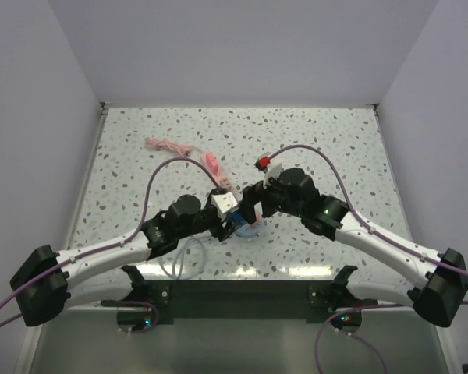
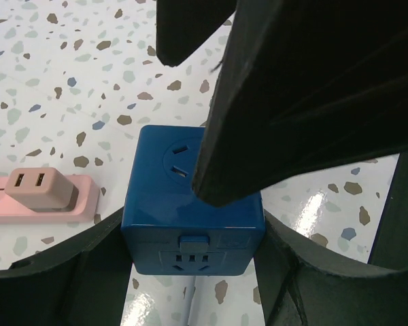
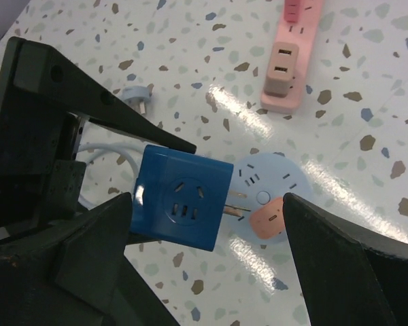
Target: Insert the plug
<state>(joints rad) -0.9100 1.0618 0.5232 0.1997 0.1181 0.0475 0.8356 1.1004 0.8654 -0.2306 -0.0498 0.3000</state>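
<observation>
At centre, left hand seemingly gripping cube

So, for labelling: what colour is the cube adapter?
Blue cube adapter; left wrist view shows it best.

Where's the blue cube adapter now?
In the right wrist view the blue cube adapter sits centre-left, gripped by the left end effector, its prongs beside the round pale-blue socket hub.
</observation>
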